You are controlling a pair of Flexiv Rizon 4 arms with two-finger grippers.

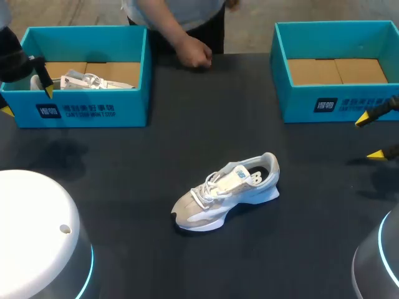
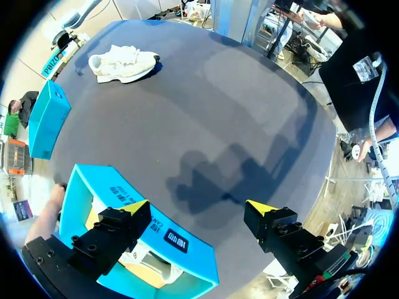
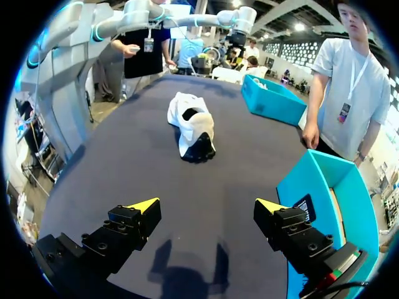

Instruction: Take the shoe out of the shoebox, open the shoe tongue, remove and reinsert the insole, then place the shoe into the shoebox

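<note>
Closest to me is the shoe (image 1: 227,193), a white and beige sneaker. It sits on its sole out on the dark worktop (image 1: 187,124), about in the middle, clear of both boxes. The toe points to my near left, the heel to the far right. Neither claw is touching it.

My right claw (image 1: 370,138) hangs over the worktop's right side, just in front of the right box (image 1: 336,103). The fingers are spread wide with nothing in them. In its wrist view the right claw (image 3: 207,207) has bare worktop under it. The shoe (image 3: 193,128) lies well ahead, heel end toward me, and the blue wall of the right box (image 3: 324,187) is beside one finger.

My left claw (image 1: 28,101) is over at the left box (image 1: 84,112), by its near left corner, also spread and holding nothing. In the wrist view, the left claw (image 2: 199,208) has one finger over the left box (image 2: 143,230) and the other over bare worktop. The shoe (image 2: 123,62) is far off ahead.

Inside the left box is another white shoe (image 1: 87,81). The right box shows its brown cardboard floor.

At the far edge, between the boxes, a person's hand (image 1: 194,53) rests on the worktop.
</note>
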